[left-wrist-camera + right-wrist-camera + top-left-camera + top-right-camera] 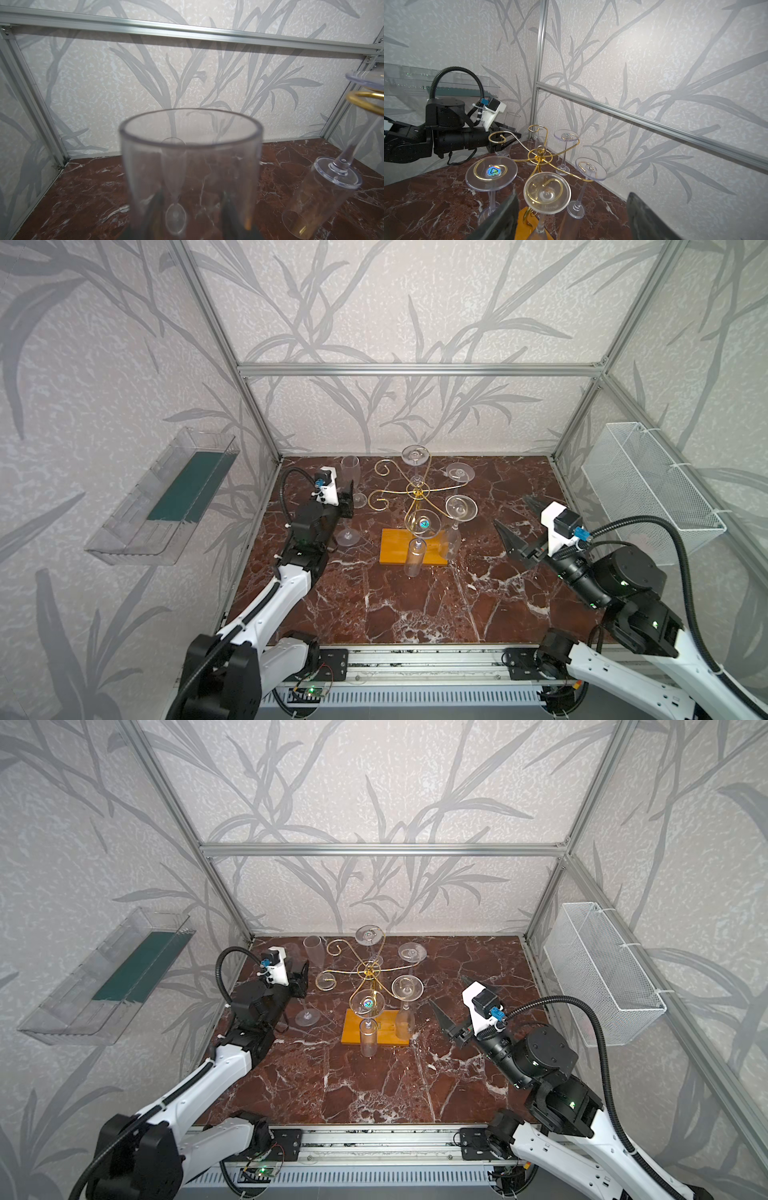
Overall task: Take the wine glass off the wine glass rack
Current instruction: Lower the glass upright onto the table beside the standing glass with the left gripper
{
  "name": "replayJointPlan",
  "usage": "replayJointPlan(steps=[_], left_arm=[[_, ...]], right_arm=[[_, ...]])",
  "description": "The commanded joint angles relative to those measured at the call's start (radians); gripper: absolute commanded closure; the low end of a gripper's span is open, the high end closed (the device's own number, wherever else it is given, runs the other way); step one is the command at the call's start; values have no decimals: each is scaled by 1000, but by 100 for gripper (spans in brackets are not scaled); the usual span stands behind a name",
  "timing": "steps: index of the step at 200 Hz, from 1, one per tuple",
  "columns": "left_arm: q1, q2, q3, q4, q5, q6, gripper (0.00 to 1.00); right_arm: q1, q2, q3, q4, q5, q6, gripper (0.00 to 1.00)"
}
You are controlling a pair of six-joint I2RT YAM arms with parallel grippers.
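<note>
Though top views muddle it, wrist cam — L tool [191, 195] clamping wine glass [190, 145].

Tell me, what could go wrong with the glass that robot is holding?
The left hand grips the tall clear wine glass beside the thin gold wire wine glass rack; a bump might shake the four hanging clear glasses loose. The smooth glass could slip from the hand. The open right hand is near those glasses too.

Left wrist view: wine glass [190, 166] is blurred, lower part cut off; left gripper [192, 199] shows only as dark smears through it, fingers [227, 209] probably either side. The wine glass rack [367, 99] is clipped at the edge. Right wrist view: right gripper [572, 194] fingers [500, 220] cropped by the frame.
</note>
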Motion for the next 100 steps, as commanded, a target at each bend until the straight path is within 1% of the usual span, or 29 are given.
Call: replayJointPlan(steps=[1, 48, 82, 100], left_arm=[[5, 94, -10, 271, -12, 49, 61], [3, 320, 27, 456, -29, 63, 61], [2, 427, 56, 529, -39, 67, 61], [2, 467, 56, 576, -75, 71, 61]], right_arm=[[4, -6, -16, 7, 47, 21, 20], [4, -9, -39, -1, 89, 29, 20], [1, -8, -47, -5, 111, 18, 19], [-2, -2, -47, -5, 114, 10, 18]])
